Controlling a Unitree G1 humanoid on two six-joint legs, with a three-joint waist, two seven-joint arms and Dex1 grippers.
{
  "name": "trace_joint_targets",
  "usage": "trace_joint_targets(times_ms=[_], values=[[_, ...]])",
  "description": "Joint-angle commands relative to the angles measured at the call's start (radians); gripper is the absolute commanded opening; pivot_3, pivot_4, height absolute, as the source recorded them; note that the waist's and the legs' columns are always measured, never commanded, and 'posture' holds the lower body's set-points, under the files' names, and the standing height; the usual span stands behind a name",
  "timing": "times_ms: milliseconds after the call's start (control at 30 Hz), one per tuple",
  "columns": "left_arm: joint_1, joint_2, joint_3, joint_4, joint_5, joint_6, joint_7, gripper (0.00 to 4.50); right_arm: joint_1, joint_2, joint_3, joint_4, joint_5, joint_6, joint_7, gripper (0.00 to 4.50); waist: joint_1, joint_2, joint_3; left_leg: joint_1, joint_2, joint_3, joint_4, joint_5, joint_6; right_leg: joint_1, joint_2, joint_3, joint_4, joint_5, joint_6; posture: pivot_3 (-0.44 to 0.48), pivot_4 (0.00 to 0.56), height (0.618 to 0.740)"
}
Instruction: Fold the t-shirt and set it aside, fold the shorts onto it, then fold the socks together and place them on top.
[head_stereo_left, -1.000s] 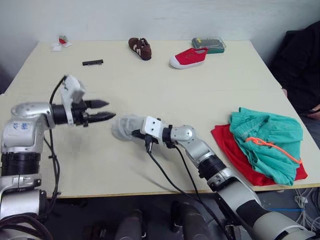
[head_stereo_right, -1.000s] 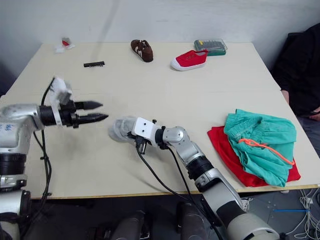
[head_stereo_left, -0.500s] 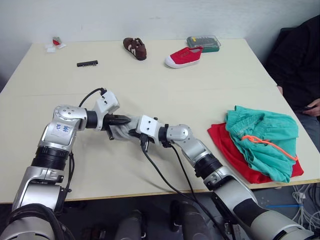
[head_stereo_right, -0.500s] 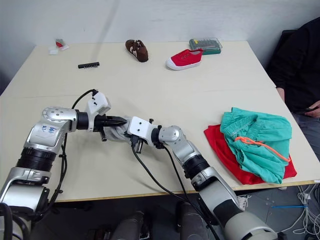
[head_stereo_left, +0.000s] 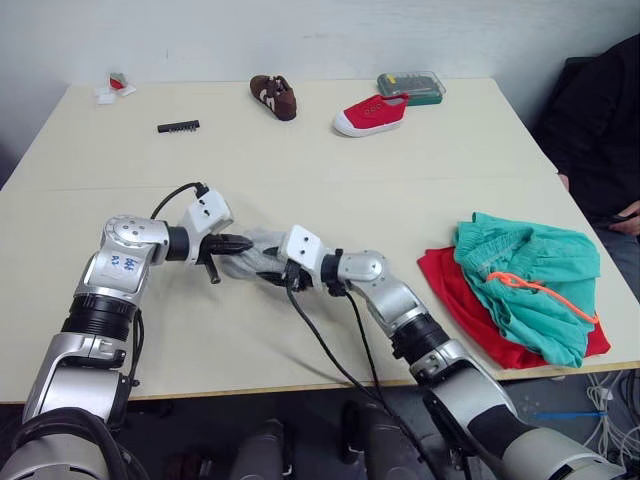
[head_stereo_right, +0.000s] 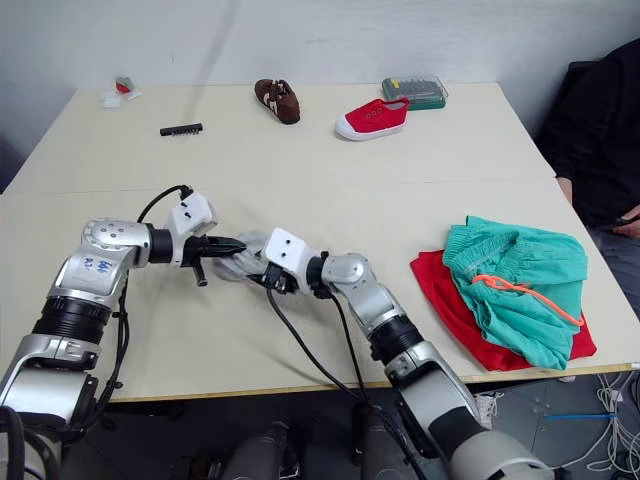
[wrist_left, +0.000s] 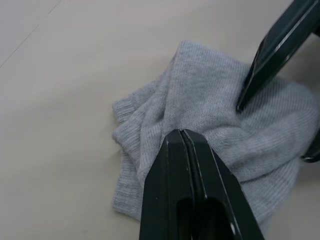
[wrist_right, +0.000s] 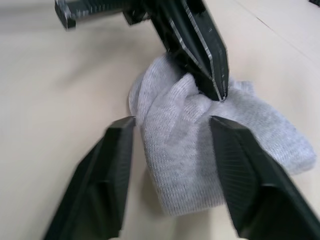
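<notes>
currently the socks lie in a bunched grey heap on the surface, near its front middle, directly between the two tools. left tool has its two fingers pressed together with the tips on the grey knit, seemingly nipping a fold, though whether cloth is truly caught cannot be told. right tool comes at the heap from the opposite side, fingers spread apart and straddling the bundle, gripping nothing yet.

key relation: the heap sits tip to tip between both tools, equally near each. its long axis looks to run roughly along the line joining them, so any fold would likely be made across that line.

further out, toward the robot's right front, the shorts lie crumpled on top of the t-shirt, orange drawstring showing; both garments look already dealt with, leaving the socks as the step in hand.

along the far edge: brown shoe, red shoe, a clear box, a small black strip. a person in dark clothing sits at the right side.
</notes>
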Motion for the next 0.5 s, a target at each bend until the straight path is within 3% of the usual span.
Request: trace_joint_targets(times_ms=[33, 133, 300, 500], values=[[0.014, 0.015, 0.011, 0.034, 0.025, -0.047, 0.010, 0.00, -0.008, 0.002, -0.056, -0.144, 0.088, 0.115, 0.016, 2.68, 0.000, 0.000, 0.000, 0.000, 0.000, 0.000, 0.000, 0.000, 0.000, 0.000, 0.000, 0.000, 0.000, 0.000, 0.000, 0.000, 0.150, 0.740], [0.018, 0.016, 0.007, 0.061, 0.043, -0.088, 0.019, 0.00, -0.024, 0.017, -0.078, -0.143, 0.110, 0.162, -0.005, 1.98, 0.001, 0.000, 0.000, 0.000, 0.000, 0.000, 0.000, 0.000, 0.000, 0.000, 0.000, 0.000, 0.000, 0.000, 0.000, 0.000, 0.150, 0.740], [0.023, 0.000, 0.012, 0.088, 0.041, -0.113, 0.031, 0.00, -0.064, 0.059, -0.042, -0.017, 0.038, 0.130, -0.090, 0.20, -0.003, 0.000, 0.000, 0.000, 0.000, 0.000, 0.000, 0.000, 0.000, 0.000, 0.000, 0.000, 0.000, 0.000, 0.000, 0.000, 0.150, 0.740], [0.033, -0.019, 0.026, 0.081, 0.028, -0.104, 0.046, 0.00, -0.110, 0.072, 0.007, 0.172, -0.082, 0.057, -0.195, 0.06, -0.002, 0.000, 0.000, 0.000, -0.001, 0.000, 0.000, 0.000, 0.000, 0.000, -0.001, 0.000, 0.001, 0.000, 0.000, 0.000, 0.150, 0.740]])
